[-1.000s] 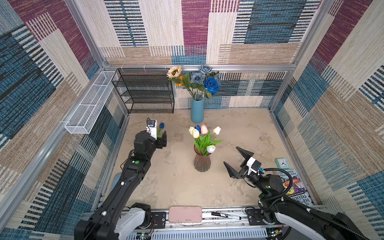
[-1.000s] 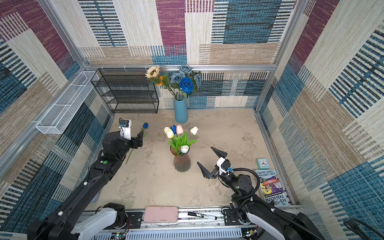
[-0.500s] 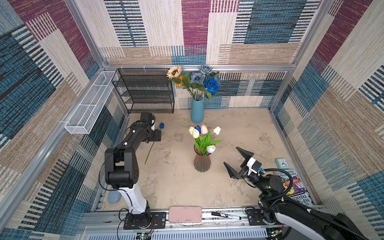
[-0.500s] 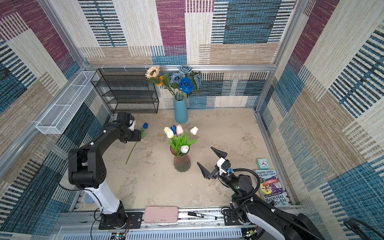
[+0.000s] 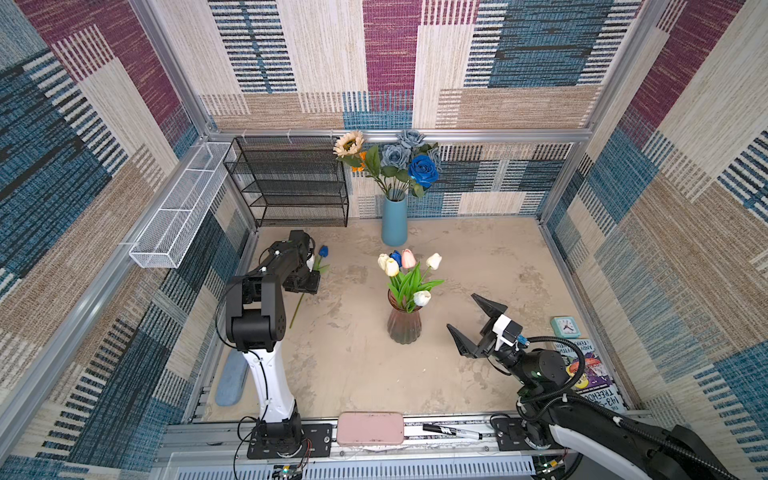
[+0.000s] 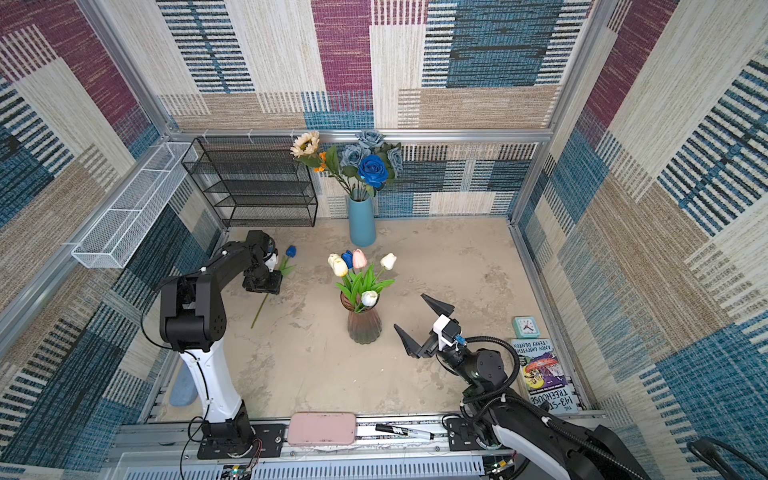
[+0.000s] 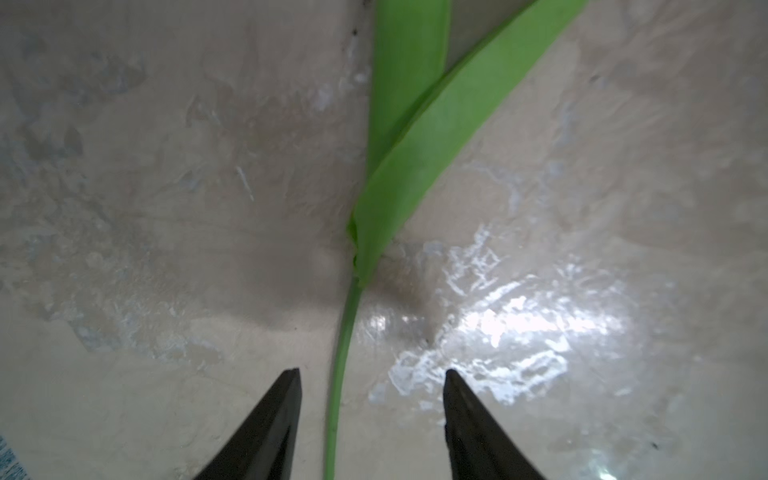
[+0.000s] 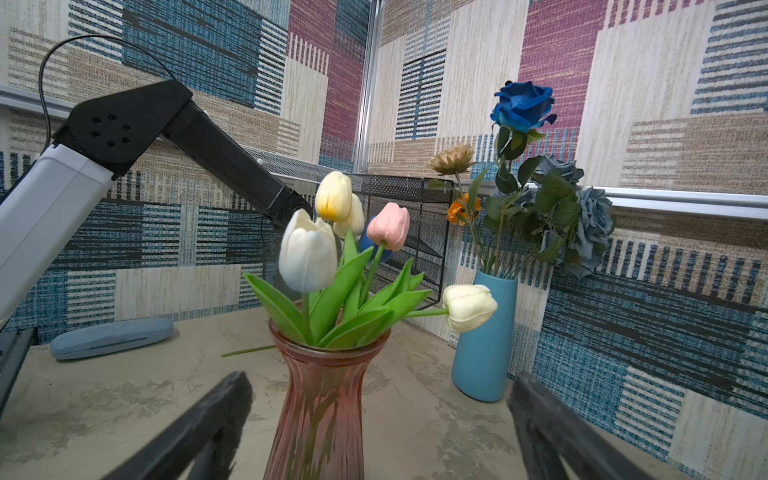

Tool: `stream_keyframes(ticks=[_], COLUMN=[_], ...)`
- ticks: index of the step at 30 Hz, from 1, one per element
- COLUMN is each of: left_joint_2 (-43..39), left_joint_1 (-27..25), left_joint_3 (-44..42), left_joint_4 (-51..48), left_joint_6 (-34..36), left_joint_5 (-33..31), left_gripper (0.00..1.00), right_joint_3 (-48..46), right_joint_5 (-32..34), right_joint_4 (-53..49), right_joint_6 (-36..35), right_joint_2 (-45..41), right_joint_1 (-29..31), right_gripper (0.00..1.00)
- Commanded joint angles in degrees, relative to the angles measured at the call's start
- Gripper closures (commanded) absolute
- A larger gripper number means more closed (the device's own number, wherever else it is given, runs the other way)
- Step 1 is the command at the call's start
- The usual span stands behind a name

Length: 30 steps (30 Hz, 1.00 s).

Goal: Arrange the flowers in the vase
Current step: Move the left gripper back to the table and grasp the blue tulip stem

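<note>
Writing: The book point(image 6: 544, 374) lies flat at the 4 o'clock corner of the bench point(image 5: 478, 257). Its cover reads "ANDY GRIFFITHS", "TERRY DENTON" and "TREEHOUSE", upside down in both top views. The marker point(image 6: 405, 432) on the front rail has white lettering too small to read.
Task thing: A blue tulip point(image 5: 323, 251) lies flat on the bench at 10 o'clock of the pink glass vase point(image 5: 404, 326), well apart from it. Its head points to 12 o'clock and its stem runs toward 7 o'clock.
In the vase: White, yellow, pink and blue tulips point(image 5: 409, 270) stand upright at the bench's centre.
Edges: The lying tulip is near the bench's 9 o'clock edge, and the black wire rack point(image 5: 291, 183) is at its 12 o'clock. The blue vase point(image 5: 394, 222) of roses stands against the wall at 12 o'clock.
Open room: The bench is bare from 1 to 3 o'clock of the pink vase, and from 6 to 8 o'clock.
Left arm: The white link rises from the front rail, the elbow is bent high, and the forearm reaches toward 12 o'clock with the wrist tipped down.
Left end effector point(image 7: 372, 370): It is partly parted and low over the bench. The stem lies between the fingertips point(image 7: 282, 399), and neither touches it.
Right arm: It is high over the bench, at 4 o'clock of the pink vase, and aims at the vase.
Right end effector point(image 5: 461, 311): It is spread wide and holds nothing.
</note>
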Motion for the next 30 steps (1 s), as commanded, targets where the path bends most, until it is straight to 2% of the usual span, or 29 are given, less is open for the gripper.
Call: stream_keyframes(ticks=[1,6,12,18,24,30], left_joint_2=[1.3,4.02,5.72,4.49,0.46,-11.92], left_joint_1=[0.16,0.25,0.14,0.21,-0.63,-1.82], left_joint_3=[0.92,2.73,3.27,2.5,-0.73,-11.85], left_joint_4=[-1.6,-2.03,-2.03,-2.09,0.7,10.04], left_joint_6=[2.29,2.79,2.69,1.8,-1.59,-8.24], left_joint_5=[-2.33,-3.51,-3.77,-2.38,0.69,5.88], left_gripper=[0.45,0.53,0.8,0.98,1.0,1.0], right_joint_3=[0.45,0.34,0.26,0.23,0.37,0.35], right_joint_5=[-0.45,-0.19,0.02,-0.06,-0.06,0.2], right_joint_4=[0.9,0.83,0.82,0.93,0.89,0.75], right_joint_6=[0.38,0.21,0.2,0.33,0.3,0.2], right_joint_2=[-0.04,-0.34,-0.65,-0.39,-0.3,-0.39], right_joint_1=[0.1,0.1,0.1,0.1,0.08,0.1], right_gripper=[0.0,0.0,0.0,0.0,0.0,0.0])
